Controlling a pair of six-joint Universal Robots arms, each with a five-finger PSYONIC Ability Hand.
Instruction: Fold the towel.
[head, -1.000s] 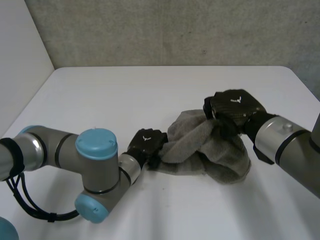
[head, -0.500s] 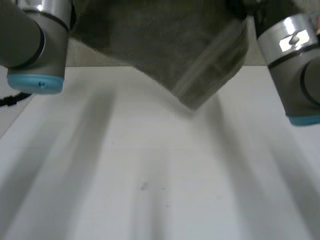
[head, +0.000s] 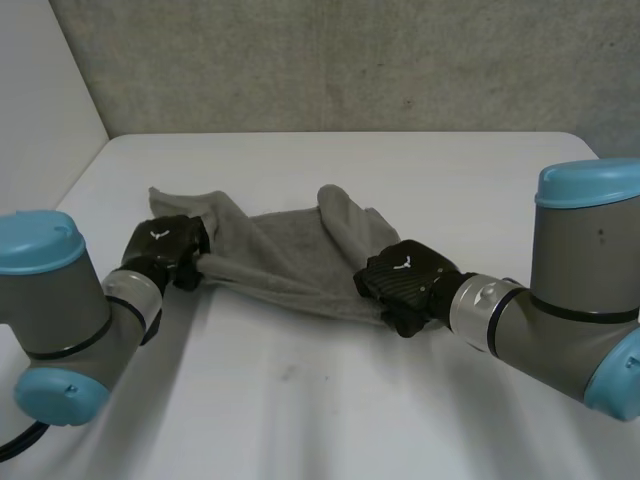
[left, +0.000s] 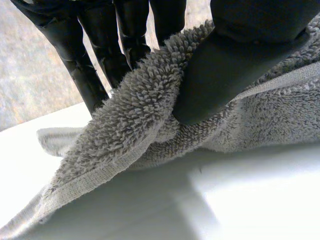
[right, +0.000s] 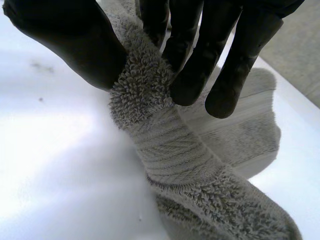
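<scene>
Two grips on one towel (head: 280, 250), lying rumpled on the surface (head: 330, 410). Left hand (head: 163, 243): pinches its left end. Right hand (head: 405, 283): pinches a bunched near edge. Risk, I judge: neither pinch holds a clean corner, so the fold may skew.

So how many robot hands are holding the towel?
2. The left hand pinches the towel at its end on the robot's left side. The right hand pinches the other end, at the edge nearer the robot.
</scene>
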